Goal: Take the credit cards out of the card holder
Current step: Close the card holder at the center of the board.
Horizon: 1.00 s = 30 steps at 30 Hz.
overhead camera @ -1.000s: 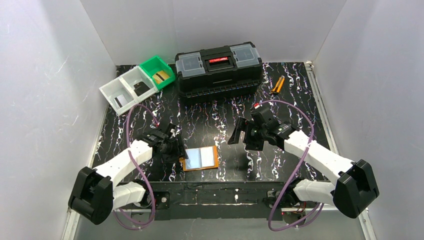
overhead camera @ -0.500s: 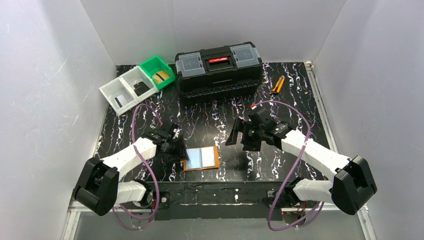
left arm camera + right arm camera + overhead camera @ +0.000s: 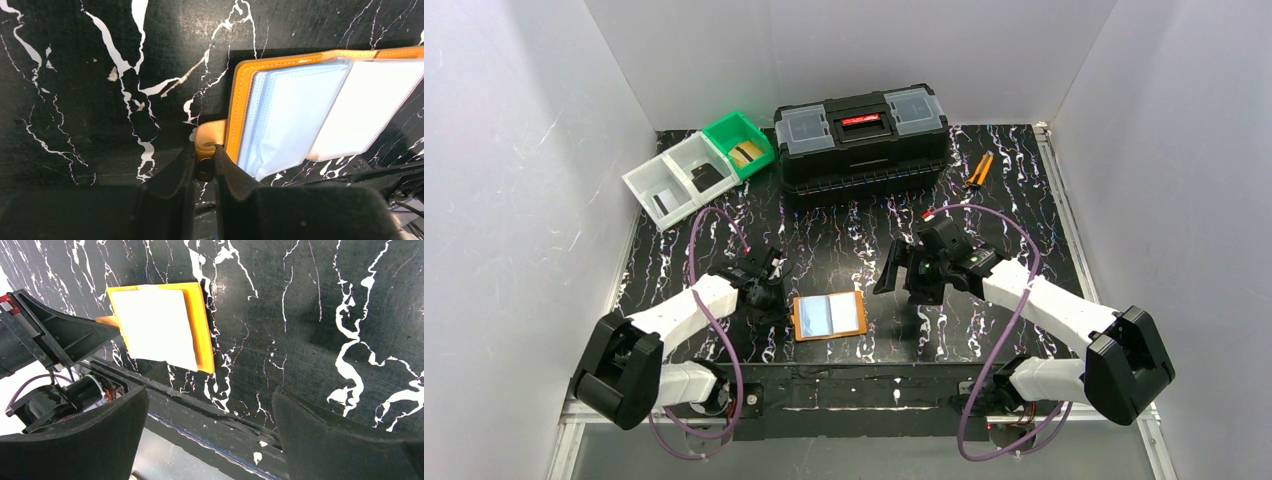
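Your left arm [image 3: 674, 315] and right arm [image 3: 1054, 305] wear smooth white shells. Each has a bulky, rounded black housing [image 3: 619, 372] at the elbow. A purple cable [image 3: 692, 245] loops beside each arm. The left gripper [image 3: 204, 152] and right gripper [image 3: 210, 395] are matte black with broad, wedge-shaped fingers [image 3: 340, 440]. A small red mark [image 3: 931, 212] tops the right wrist.

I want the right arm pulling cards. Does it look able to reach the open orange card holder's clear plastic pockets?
Probably yes: the open right gripper hangs beside the orange card holder, nothing lying between, clear pockets facing up; the left gripper pinches only its orange tab.
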Each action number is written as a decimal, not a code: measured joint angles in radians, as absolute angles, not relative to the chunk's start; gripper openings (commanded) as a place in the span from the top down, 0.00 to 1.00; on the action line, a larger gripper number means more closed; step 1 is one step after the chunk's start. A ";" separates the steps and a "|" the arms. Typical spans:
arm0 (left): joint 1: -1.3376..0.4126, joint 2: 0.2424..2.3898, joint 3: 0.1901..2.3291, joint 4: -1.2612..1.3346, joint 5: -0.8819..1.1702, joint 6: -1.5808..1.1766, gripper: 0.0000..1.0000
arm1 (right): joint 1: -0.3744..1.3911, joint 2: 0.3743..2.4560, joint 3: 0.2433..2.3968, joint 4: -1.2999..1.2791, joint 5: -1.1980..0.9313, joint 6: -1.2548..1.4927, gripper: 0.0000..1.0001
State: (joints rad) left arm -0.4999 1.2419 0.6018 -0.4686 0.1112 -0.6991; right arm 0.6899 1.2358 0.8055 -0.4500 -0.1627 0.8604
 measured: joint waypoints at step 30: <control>-0.702 1.240 0.807 -0.514 0.074 -0.719 1.00 | 0.728 1.444 0.776 -0.305 -0.223 0.913 0.65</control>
